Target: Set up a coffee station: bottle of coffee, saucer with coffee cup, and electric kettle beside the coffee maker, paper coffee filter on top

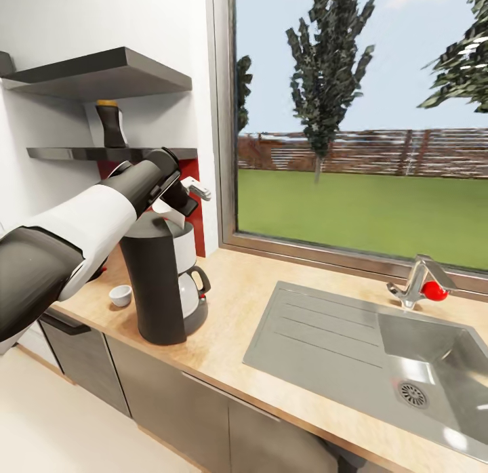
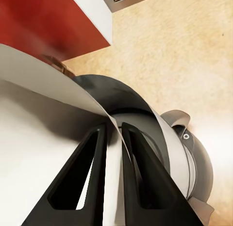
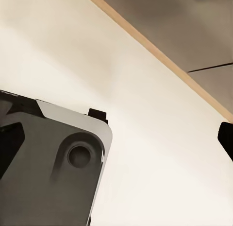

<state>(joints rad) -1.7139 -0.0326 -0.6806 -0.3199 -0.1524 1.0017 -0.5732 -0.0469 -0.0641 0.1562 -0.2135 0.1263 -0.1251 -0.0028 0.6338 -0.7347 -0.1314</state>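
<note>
White paper filter point(image 2: 58, 119) pinched in left tool point(image 2: 112, 133), held just over coffee maker point(image 1: 159, 283) top for placing; right tool state unclear.

The left gripper point(image 2: 112, 175) pinches the white paper filter point(image 2: 43, 138) above the coffee maker point(image 2: 179, 153).

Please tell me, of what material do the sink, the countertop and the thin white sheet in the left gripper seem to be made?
Sink: likely brushed stainless steel, grey with soft reflections. Countertop: light wood or wood-look laminate, matte, mottled beige grain. White sheet pinched by the left gripper: apparently paper, thin and curving, presumably the coffee filter.
</note>
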